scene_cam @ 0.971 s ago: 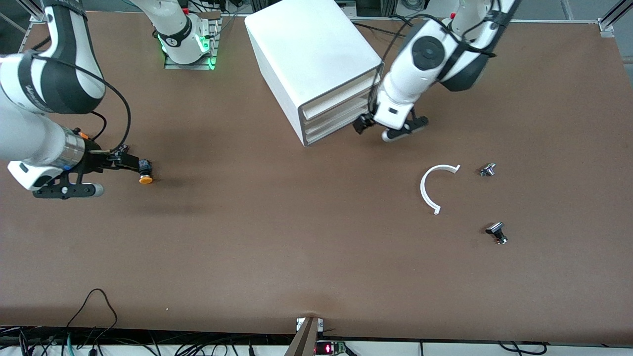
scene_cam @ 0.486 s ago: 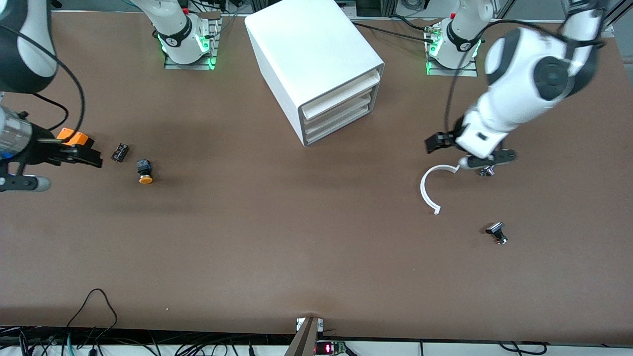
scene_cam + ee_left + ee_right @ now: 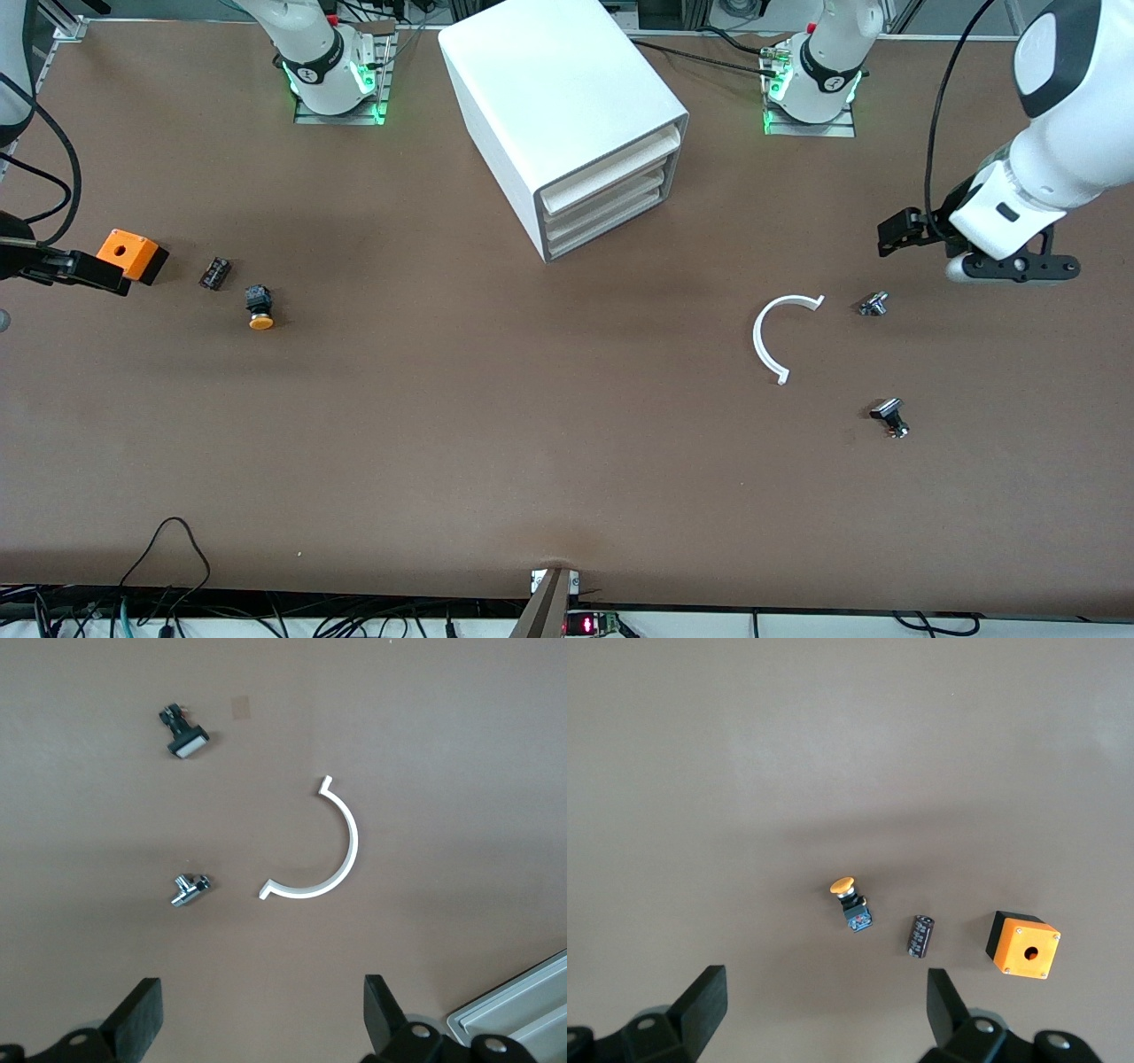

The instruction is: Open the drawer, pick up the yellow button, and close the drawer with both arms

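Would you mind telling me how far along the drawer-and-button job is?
It looks finished: the drawer sits shut, and the button lies out on the table. Nothing is in hand; the left hand and right hand hang open over the table ends.

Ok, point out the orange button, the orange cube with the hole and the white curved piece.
button [image 3: 260,322], front view, its orange cap.
orange cube [image 3: 1022,945], right wrist view, top face beside the hole.
white curved piece [image 3: 349,837], left wrist view, middle of the arc.

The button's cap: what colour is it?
Orange, on a black body; the button shows best in the right wrist view.
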You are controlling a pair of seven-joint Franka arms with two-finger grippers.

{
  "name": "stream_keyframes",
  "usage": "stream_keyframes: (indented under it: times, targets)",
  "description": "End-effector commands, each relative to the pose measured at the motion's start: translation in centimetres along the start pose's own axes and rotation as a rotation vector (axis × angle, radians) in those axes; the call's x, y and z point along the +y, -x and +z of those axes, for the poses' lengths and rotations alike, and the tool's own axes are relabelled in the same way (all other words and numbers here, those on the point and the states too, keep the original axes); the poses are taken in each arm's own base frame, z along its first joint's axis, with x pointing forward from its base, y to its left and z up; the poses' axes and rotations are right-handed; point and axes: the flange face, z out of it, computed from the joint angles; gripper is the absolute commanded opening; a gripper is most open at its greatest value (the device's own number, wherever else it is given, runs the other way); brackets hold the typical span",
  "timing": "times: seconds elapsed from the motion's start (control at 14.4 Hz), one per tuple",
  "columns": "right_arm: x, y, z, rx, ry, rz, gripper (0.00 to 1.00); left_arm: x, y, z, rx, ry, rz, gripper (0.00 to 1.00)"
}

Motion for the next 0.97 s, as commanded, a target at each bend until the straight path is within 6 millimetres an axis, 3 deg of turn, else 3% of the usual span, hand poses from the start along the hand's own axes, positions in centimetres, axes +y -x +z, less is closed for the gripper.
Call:
stream_keyframes:
  times: [0.0,0.28,0.42,0.9]
  targets:
    - [-0.2,3.2,0.0,0.010,0.004,0.010,1.00,-0.8,0.0,-1.7,0.014,-0.019,0.029,1.00]
    - [-0.8,4.1,-0.3,0.029,0.001,-0.022,1.00,-2.0,0.0,-2.1,0.026,-0.027,0.009,1.00]
    - [-0.1,4.1,-0.2,0.019,0.001,-0.059,1.00,-2.1,-0.2,-3.9,0.054,-0.084,0.029,1.00]
    - [-0.2,4.1,-0.2,0.013,-0.014,-0.076,1.00,-3.8,-1.3,-5.8,0.093,-0.067,-0.039,1.00]
